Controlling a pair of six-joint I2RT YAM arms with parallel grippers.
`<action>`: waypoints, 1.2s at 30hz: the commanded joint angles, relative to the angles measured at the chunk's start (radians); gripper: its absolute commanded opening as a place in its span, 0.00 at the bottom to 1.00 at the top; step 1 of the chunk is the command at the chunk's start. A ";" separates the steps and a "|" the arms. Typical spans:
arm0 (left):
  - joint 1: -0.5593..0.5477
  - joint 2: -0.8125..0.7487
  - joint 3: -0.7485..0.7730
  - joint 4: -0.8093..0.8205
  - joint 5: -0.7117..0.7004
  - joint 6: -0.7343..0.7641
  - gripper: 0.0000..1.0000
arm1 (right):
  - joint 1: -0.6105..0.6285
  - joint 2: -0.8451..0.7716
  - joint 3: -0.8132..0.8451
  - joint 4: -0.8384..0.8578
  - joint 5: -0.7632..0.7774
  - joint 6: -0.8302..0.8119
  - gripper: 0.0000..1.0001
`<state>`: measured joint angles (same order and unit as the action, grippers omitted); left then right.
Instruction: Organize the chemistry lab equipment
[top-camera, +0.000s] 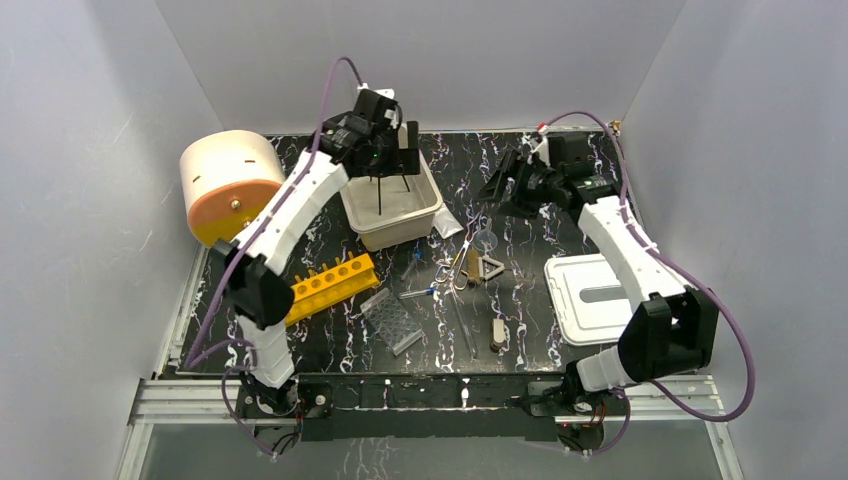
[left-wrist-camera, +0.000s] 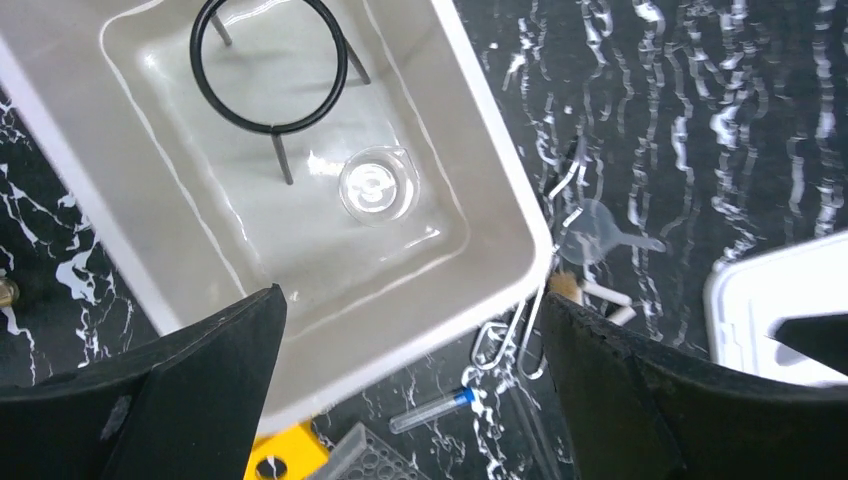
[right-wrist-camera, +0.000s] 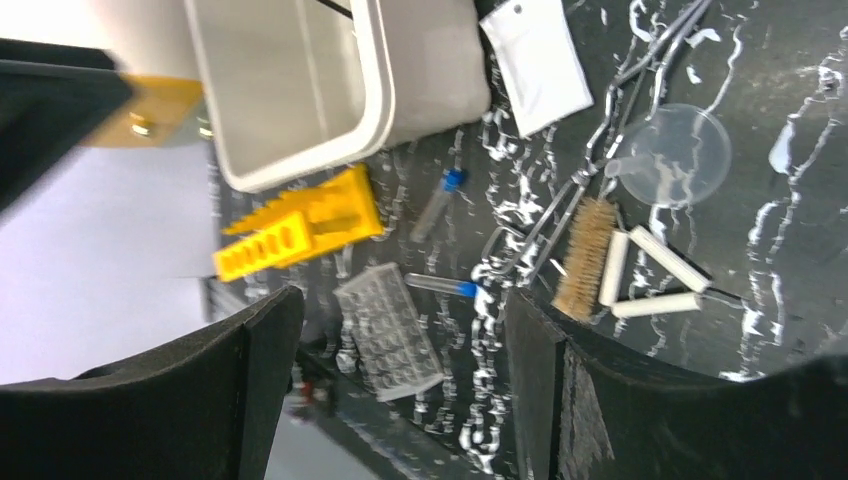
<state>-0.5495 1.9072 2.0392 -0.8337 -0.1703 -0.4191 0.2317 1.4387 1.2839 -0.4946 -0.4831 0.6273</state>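
Observation:
The black wire ring-stand stands inside the beige tub, beside a clear round dish. My left gripper is open and empty, above the tub's near edge. My right gripper is open and empty, held above the loose items. On the table lie metal forceps, a pale triangle, a clear round funnel-like dish, a small clear bag, a brush and two blue-capped tubes.
A yellow tube rack and a clear well plate lie left of centre. A flat white lid lies at the right. A large beige and orange cylinder stands at the far left. A small pale block lies near the front.

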 joint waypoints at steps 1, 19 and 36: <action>0.002 -0.174 -0.107 0.018 0.061 -0.021 0.98 | 0.165 -0.095 0.028 -0.120 0.318 -0.151 0.81; 0.026 -0.465 -0.397 0.119 0.085 -0.173 0.98 | 0.683 -0.096 -0.285 -0.245 0.671 -0.035 0.72; 0.026 -0.543 -0.510 0.139 0.125 -0.256 0.98 | 0.754 0.066 -0.385 -0.101 0.660 -0.036 0.48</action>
<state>-0.5262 1.4155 1.5429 -0.7101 -0.0631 -0.6479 0.9829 1.4845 0.9104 -0.6525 0.1726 0.5983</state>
